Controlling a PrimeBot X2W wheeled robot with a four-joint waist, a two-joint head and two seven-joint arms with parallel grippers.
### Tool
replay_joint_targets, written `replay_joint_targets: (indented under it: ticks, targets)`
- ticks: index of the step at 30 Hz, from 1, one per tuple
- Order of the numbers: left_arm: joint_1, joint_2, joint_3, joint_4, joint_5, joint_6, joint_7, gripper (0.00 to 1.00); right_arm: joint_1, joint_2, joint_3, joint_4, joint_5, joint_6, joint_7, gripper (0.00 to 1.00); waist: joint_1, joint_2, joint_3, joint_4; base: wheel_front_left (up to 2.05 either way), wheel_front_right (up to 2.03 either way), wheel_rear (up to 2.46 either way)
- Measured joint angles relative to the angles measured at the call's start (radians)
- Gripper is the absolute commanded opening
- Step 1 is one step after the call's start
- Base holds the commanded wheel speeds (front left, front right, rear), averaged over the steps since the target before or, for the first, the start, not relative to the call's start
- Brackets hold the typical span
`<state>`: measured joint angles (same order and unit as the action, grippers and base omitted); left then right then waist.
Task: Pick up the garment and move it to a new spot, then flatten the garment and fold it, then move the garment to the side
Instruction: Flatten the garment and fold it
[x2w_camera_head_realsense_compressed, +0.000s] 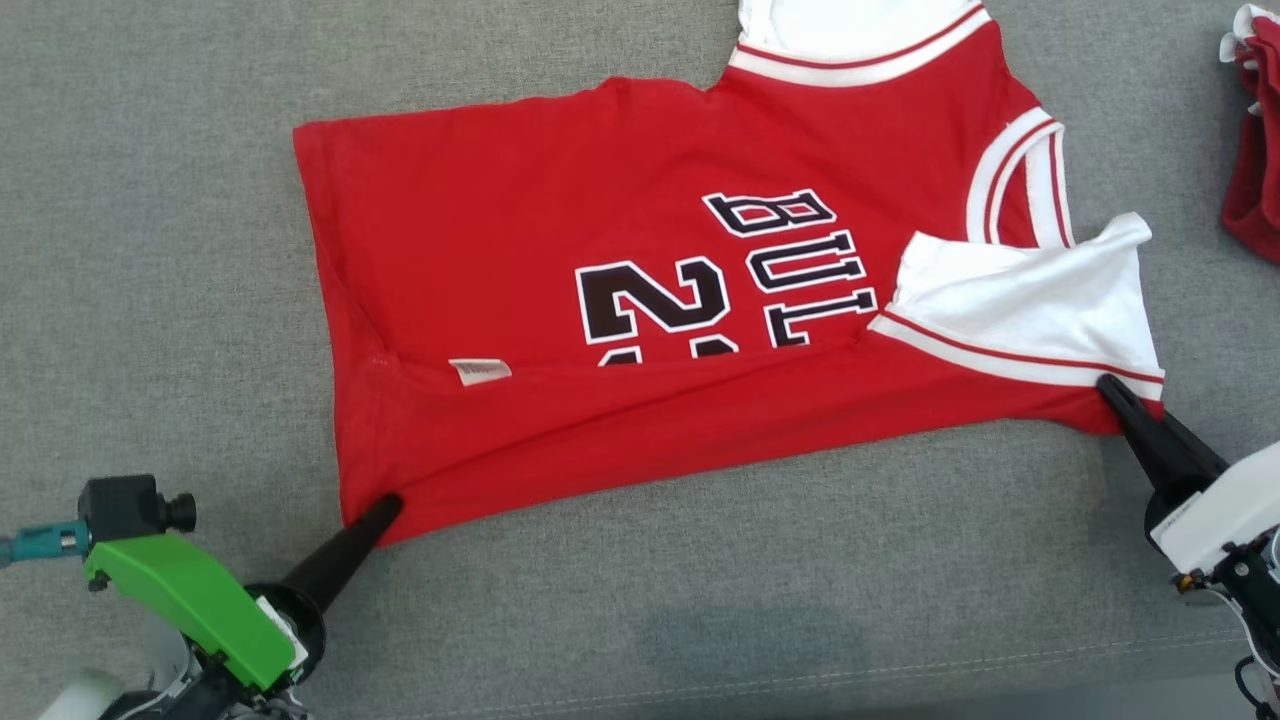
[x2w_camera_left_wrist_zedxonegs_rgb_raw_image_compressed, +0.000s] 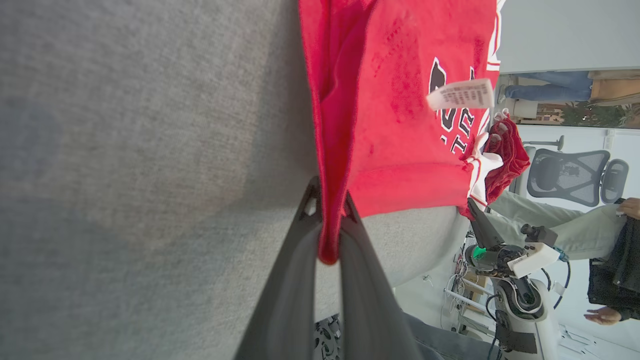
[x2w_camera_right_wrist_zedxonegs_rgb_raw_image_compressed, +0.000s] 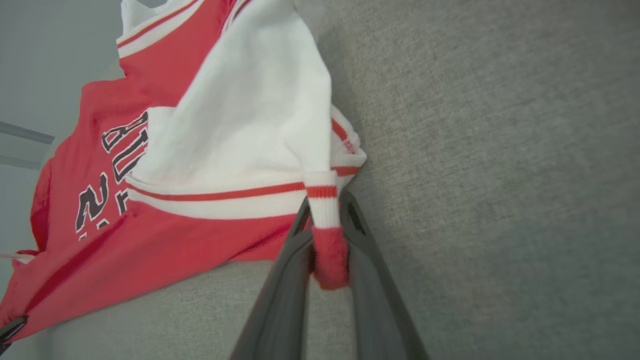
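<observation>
The garment (x2w_camera_head_realsense_compressed: 600, 300) is a red jersey with white trim and black lettering, lying sideways on the grey surface (x2w_camera_head_realsense_compressed: 150, 250), its near long edge folded over. My left gripper (x2w_camera_head_realsense_compressed: 385, 505) is shut on the jersey's near left hem corner; in the left wrist view red cloth (x2w_camera_left_wrist_zedxonegs_rgb_raw_image_compressed: 380, 110) is pinched between the fingers (x2w_camera_left_wrist_zedxonegs_rgb_raw_image_compressed: 295, 260). My right gripper (x2w_camera_head_realsense_compressed: 1108, 385) is shut on the near right corner by the white sleeve (x2w_camera_head_realsense_compressed: 1030, 300); the right wrist view shows the red and white trim (x2w_camera_right_wrist_zedxonegs_rgb_raw_image_compressed: 325, 220) clamped between its fingers (x2w_camera_right_wrist_zedxonegs_rgb_raw_image_compressed: 370, 280).
Another red and white cloth (x2w_camera_head_realsense_compressed: 1255, 140) lies at the right edge of the grey surface. A seam (x2w_camera_head_realsense_compressed: 800, 680) runs along the surface's near edge. In the left wrist view a person (x2w_camera_left_wrist_zedxonegs_rgb_raw_image_compressed: 550, 230) and an office chair (x2w_camera_left_wrist_zedxonegs_rgb_raw_image_compressed: 575, 175) are beyond the surface.
</observation>
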<state>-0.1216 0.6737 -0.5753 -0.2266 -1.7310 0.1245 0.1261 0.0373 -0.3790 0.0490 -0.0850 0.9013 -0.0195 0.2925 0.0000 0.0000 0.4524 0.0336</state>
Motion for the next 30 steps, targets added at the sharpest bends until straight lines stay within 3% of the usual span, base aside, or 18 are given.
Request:
replay_joint_targets:
  ticks: [14,15,16,18,19,20,21,22,23,30]
  targets:
    - [0.117,0.007,0.018,-0.038,-0.017,0.000,-0.058,0.00,0.139,-0.004,-0.020,-0.068,0.008,-0.010,0.000,0.00,0.0000,0.0000,-0.005,0.005,0.00,0.00,0.00]
    - [0.117,0.008,0.017,-0.040,-0.017,0.000,-0.058,0.05,0.139,-0.005,-0.018,-0.067,0.003,-0.014,0.000,0.15,0.0000,0.0000,-0.005,0.004,0.00,0.00,0.00]
    - [0.117,0.009,0.014,-0.043,-0.017,0.000,-0.058,0.20,0.139,-0.006,-0.015,-0.067,0.000,-0.017,0.000,0.26,0.0000,0.0000,-0.005,0.004,0.00,0.00,0.00]
    - [0.117,0.012,-0.003,-0.046,-0.015,0.000,-0.056,0.34,0.139,-0.009,-0.010,-0.067,-0.007,-0.018,0.002,0.37,0.0000,0.0000,-0.005,0.003,0.00,0.00,0.00]
    - [0.118,0.012,-0.008,-0.046,-0.013,0.000,-0.056,0.43,0.138,-0.009,-0.009,-0.067,-0.007,-0.019,0.004,0.49,0.0000,0.0000,-0.004,0.003,0.00,0.00,0.00]
    - [0.119,0.013,-0.010,-0.045,-0.007,0.000,-0.056,0.46,0.138,-0.010,-0.007,-0.067,-0.007,-0.019,0.006,0.51,0.0000,0.0000,-0.003,0.002,0.00,0.00,0.00]
    - [0.119,0.013,-0.011,-0.046,-0.002,0.000,-0.056,0.52,0.138,-0.012,-0.004,-0.069,-0.007,-0.019,0.008,0.65,0.0000,0.0000,-0.003,0.002,0.00,0.00,0.00]
    - [0.119,0.014,-0.011,-0.046,-0.002,0.000,-0.057,0.84,0.138,-0.013,-0.002,-0.071,-0.007,-0.019,0.008,0.88,0.0000,0.0000,-0.002,0.002,0.00,0.00,0.00]
    - [0.120,0.014,-0.011,-0.047,-0.001,0.000,-0.057,1.00,0.138,-0.013,-0.002,-0.073,-0.007,-0.019,0.008,1.00,0.0000,0.0000,-0.001,0.002,0.00,0.00,0.00]
    - [0.126,0.035,0.008,-0.039,0.002,0.000,-0.079,1.00,0.138,-0.032,-0.015,-0.086,-0.040,-0.028,0.007,1.00,0.0000,0.0000,0.003,0.002,0.00,0.00,0.00]
